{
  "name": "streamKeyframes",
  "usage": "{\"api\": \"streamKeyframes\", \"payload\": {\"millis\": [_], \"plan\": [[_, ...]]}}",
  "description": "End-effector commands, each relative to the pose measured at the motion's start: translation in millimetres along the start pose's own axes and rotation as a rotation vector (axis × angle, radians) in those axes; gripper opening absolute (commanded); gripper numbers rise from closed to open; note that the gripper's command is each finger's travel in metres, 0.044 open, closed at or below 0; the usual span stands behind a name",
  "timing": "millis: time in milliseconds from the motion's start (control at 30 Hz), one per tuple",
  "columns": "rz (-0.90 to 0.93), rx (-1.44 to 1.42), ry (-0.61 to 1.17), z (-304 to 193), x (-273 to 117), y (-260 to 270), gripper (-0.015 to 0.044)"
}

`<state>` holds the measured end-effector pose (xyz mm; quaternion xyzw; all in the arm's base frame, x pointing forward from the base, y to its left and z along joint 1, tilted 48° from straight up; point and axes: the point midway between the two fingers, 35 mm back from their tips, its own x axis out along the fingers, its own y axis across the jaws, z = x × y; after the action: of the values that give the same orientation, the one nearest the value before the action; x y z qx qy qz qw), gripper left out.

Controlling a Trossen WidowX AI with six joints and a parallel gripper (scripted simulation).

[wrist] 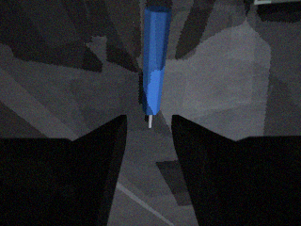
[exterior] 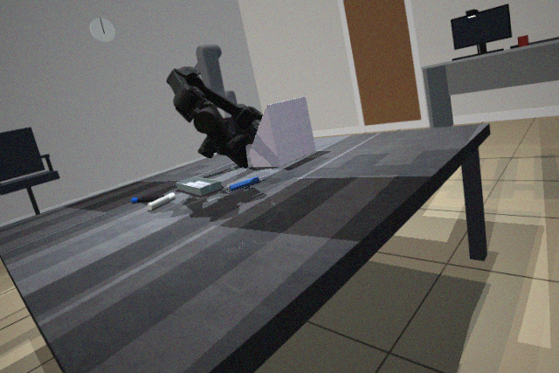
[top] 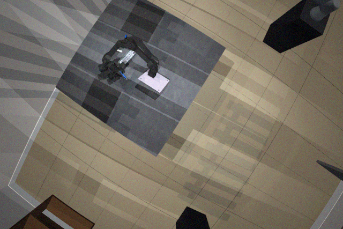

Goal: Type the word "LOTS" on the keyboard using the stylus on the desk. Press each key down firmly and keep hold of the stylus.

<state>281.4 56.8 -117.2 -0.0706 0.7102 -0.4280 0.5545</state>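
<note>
The blue stylus (top: pixel 122 74) (exterior: pixel 244 183) (wrist: pixel 155 61) lies on the desk, its thin pale tip pointing toward the fingers in the wrist view. My gripper (exterior: pixel 246 165) (wrist: pixel 149 121) is partly open and empty, with its fingertips apart. In the wrist view the stylus tip shows between and beyond the fingertips; in the exterior view the fingers hang above the desk, behind the stylus. The small keyboard (top: pixel 127 57) (exterior: pixel 197 186) stands beside the stylus, with pale keys in a greenish frame. Only its edge shows in the wrist view (wrist: pixel 277 2). Its letters cannot be read.
A white marker (top: pixel 119 51) (exterior: pixel 161 202) and a dark pen with a blue end (top: pixel 126 36) (exterior: pixel 134 200) lie on the keyboard's far side from the stylus. A tall pale box (top: pixel 156 82) (exterior: pixel 291 132) stands near the arm's base.
</note>
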Motion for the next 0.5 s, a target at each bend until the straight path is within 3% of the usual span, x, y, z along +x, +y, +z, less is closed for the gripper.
{"api": "streamKeyframes", "payload": {"millis": [0, 467], "plan": [[-0.001, 0.027, 0.154, -4.4, -6.2, -3.7, 0.015], [-0.001, 0.027, 0.154, -1.8, -1.4, -3.8, 0.015]]}}
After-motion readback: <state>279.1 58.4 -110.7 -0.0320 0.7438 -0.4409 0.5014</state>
